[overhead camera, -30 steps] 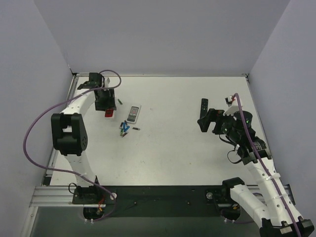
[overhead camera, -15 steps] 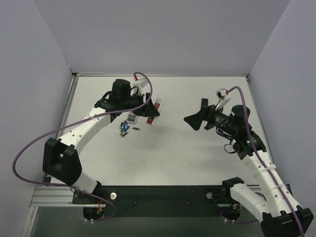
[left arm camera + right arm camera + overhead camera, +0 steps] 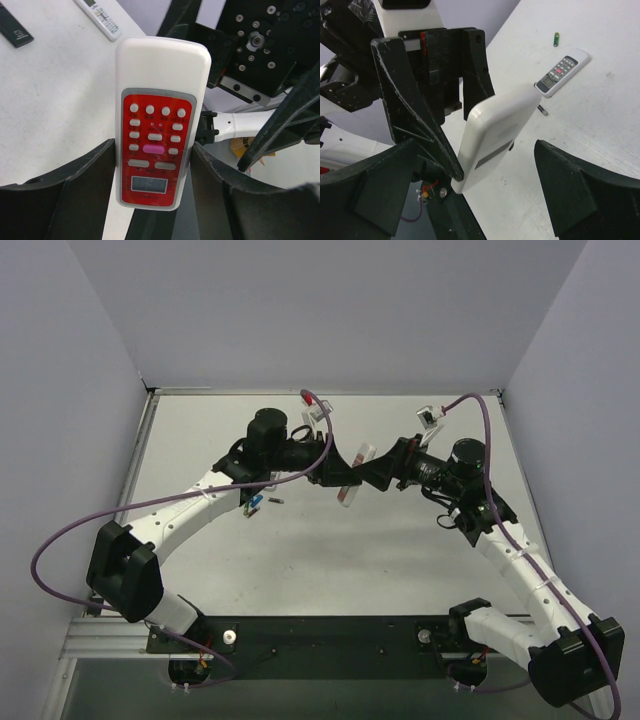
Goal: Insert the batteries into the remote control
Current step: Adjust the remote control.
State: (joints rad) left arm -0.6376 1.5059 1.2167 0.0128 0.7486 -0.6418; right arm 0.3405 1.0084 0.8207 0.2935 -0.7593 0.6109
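- Left arm [image 3: 190,510] is swinging in from the back-left corner to the middle of the table [image 3: 400,560], and it is now reaching out high over the centre.
- Right arm [image 3: 500,540] is coming across from the right side to meet it, so the two wrists are now facing each other, nearly nose to nose.
- Remote control [image 3: 157,135] is travelling with the left arm. It is off the table in mid-air, tilted, between the two grippers.
- Left gripper [image 3: 153,146] is clamping the remote control by its long edges at the button end, red face toward its own camera.
- Right gripper [image 3: 475,155] is spread wide, straddling the free end and not touching it yet.
- The plain white back with its dark rectangle [image 3: 492,154] is facing the right wrist. This looks like a setup for a handover or for opening the cover, and loading hasn't started.
- Grey-faced remote [image 3: 562,71] and black remote [image 3: 12,27] are lying flat on the table.
- Batteries [image 3: 257,502] are lying on the table under the left forearm, partly hidden, with one green cell [image 3: 556,39] apart near the grey-faced remote.
- Writing: no brand is readable. Button legends on the red face are too small to read, and the white mark on the black remote is illegible.
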